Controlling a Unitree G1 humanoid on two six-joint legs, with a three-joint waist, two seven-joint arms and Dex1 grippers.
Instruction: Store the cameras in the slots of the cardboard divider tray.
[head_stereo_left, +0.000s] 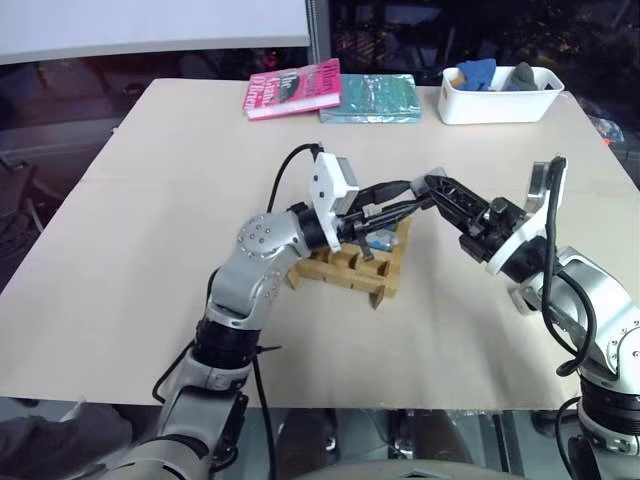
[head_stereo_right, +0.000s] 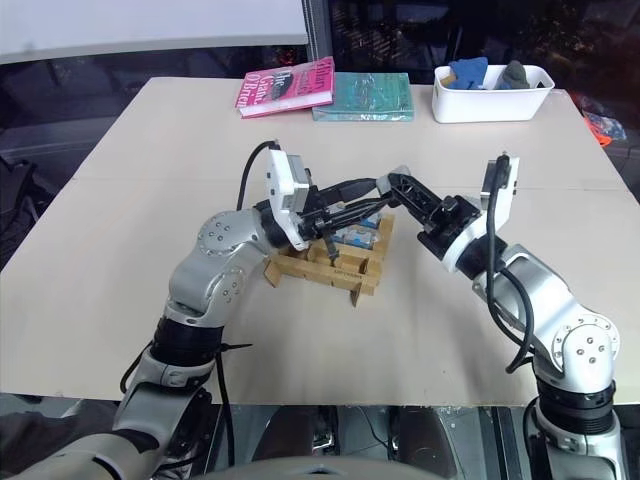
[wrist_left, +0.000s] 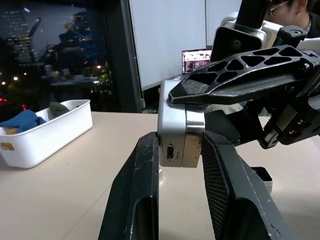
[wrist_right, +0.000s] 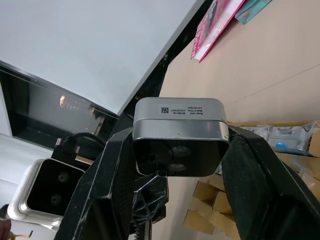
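The cardboard divider tray (head_stereo_left: 350, 265) sits on the desk (head_stereo_left: 150, 250) near the middle, a little toward the near edge, turned at a slant to the desk's edges. One of its far slots holds something pale with a blue patch (head_stereo_left: 381, 240), too small to identify.

Just above the tray's far side, the two grippers meet around a single silver-grey camera (wrist_left: 181, 125). The left gripper (wrist_left: 180, 150) reaches in from the left and its two black fingers (wrist_left: 142, 170) are pressed against opposite sides of the camera's body, a small port facing between them. The right gripper (wrist_right: 175, 150) comes in from the right and also pinches this camera, its fingers against the camera's two ends with the dark lens face (wrist_right: 175, 157) looking back toward the wrist. The camera hangs in the air, apart from the tray.

At the desk's far edge lie a pink book (head_stereo_left: 295, 88) and, just beside it, a teal book (head_stereo_left: 370, 98). Near the far right corner stands a white plastic tub (head_stereo_left: 497, 95) holding a blue cloth (head_stereo_left: 477, 72) and a grey item (head_stereo_left: 523, 74).
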